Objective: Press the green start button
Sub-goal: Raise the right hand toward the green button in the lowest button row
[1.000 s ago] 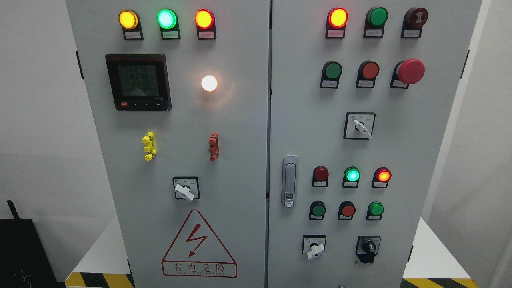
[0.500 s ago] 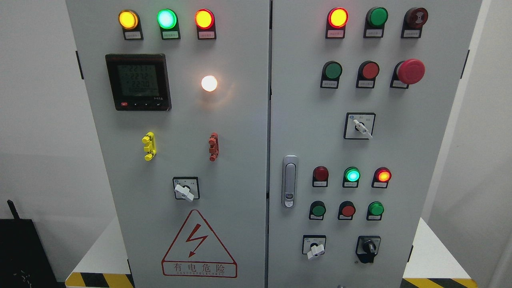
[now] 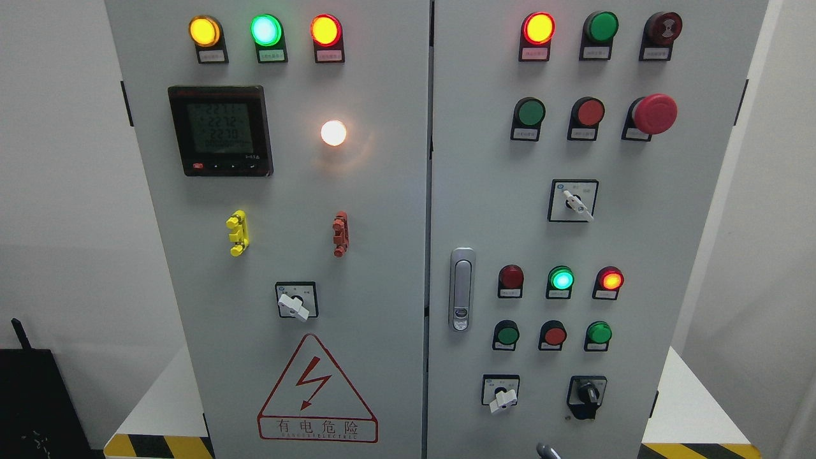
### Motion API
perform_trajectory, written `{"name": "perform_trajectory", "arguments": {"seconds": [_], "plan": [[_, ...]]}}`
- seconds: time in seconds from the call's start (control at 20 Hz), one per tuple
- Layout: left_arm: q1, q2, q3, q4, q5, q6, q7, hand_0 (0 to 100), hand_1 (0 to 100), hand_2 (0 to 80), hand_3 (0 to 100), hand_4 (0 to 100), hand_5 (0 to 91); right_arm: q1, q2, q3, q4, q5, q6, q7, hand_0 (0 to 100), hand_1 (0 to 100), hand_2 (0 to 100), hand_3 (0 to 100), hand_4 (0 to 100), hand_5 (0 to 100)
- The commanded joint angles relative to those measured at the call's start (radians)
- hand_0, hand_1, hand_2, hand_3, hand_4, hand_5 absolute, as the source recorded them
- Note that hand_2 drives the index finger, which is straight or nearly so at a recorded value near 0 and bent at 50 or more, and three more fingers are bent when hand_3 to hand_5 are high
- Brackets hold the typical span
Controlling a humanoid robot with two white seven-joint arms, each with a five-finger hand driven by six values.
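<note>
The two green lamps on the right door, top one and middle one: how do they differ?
The top lamp is dark, while the middle lamp glows bright. The top lamp looks larger and sits in the top row; the middle lamp sits between two red lamps, lower down. Both are round, green, with a label below.

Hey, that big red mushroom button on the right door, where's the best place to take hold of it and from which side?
Grip the red mushroom button around the rim of its wide cap, fingers on opposite edges, coming straight at the right door. The cap stands proud of the panel and overhangs its black base, so the rim gives purchase.
</note>
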Motion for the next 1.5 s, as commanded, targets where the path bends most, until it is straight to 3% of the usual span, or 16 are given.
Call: {"name": "perform_trajectory", "arguments": {"seconds": [0.0, 0.25, 0.35, 0.45, 0.8, 0.95, 1.15, 1.35, 1.45], "plan": [[0.0, 0.0, 0.0, 0.0, 0.0, 0.0, 0.0, 12, 56, 0.0, 0, 0, 0.0, -0.035, 0.001, -0.043, 0.002, 0.093, 0.0, -0.011, 9, 20, 0, 1, 0, 0], [0.0, 0.0, 0.0, 0.0, 0.0, 0.0, 0.0, 12, 56, 0.0, 0, 0, 0.0, -0.072, 0.002, -0.105, 0.057, 0.267, -0.09, -0.016, 14, 24, 0, 6, 1, 0], [0.0, 0.0, 0.0, 0.0, 0.0, 0.0, 0.0, 12, 56, 0.0, 0, 0, 0.0, -0.084, 0.002, -0.126, 0.076, 0.336, -0.123, -0.039, 15, 25, 0, 7, 5, 0], [0.0, 0.0, 0.0, 0.0, 0.0, 0.0, 0.0, 12, 56, 0.0, 0, 0, 0.0, -0.092, 0.002, -0.129, 0.076, 0.367, -0.127, -0.066, 16, 25, 0, 9, 8, 0], [0.0, 0.0, 0.0, 0.0, 0.0, 0.0, 0.0, 12, 56, 0.0, 0, 0, 0.0, -0.13, 0.005, -0.145, 0.071, 0.492, -0.127, -0.102, 18, 27, 0, 21, 23, 0], [0.0, 0.0, 0.0, 0.0, 0.0, 0.0, 0.0, 12, 56, 0.0, 0, 0, 0.0, -0.141, 0.007, -0.171, 0.067, 0.589, -0.126, -0.108, 21, 28, 0, 27, 29, 9], [0.0, 0.0, 0.0, 0.0, 0.0, 0.0, 0.0, 12, 56, 0.0, 0, 0, 0.0, -0.141, 0.007, -0.2, 0.05, 0.687, -0.126, -0.112, 26, 30, 0, 41, 43, 28], [0.0, 0.0, 0.0, 0.0, 0.0, 0.0, 0.0, 12, 56, 0.0, 0, 0, 0.0, -0.155, 0.007, -0.208, 0.031, 0.781, -0.126, -0.119, 31, 30, 0, 47, 47, 41], [0.0, 0.0, 0.0, 0.0, 0.0, 0.0, 0.0, 12, 56, 0.0, 0, 0, 0.0, -0.172, 0.007, -0.227, 0.021, 0.845, -0.124, -0.141, 33, 31, 0, 48, 49, 48]]}}
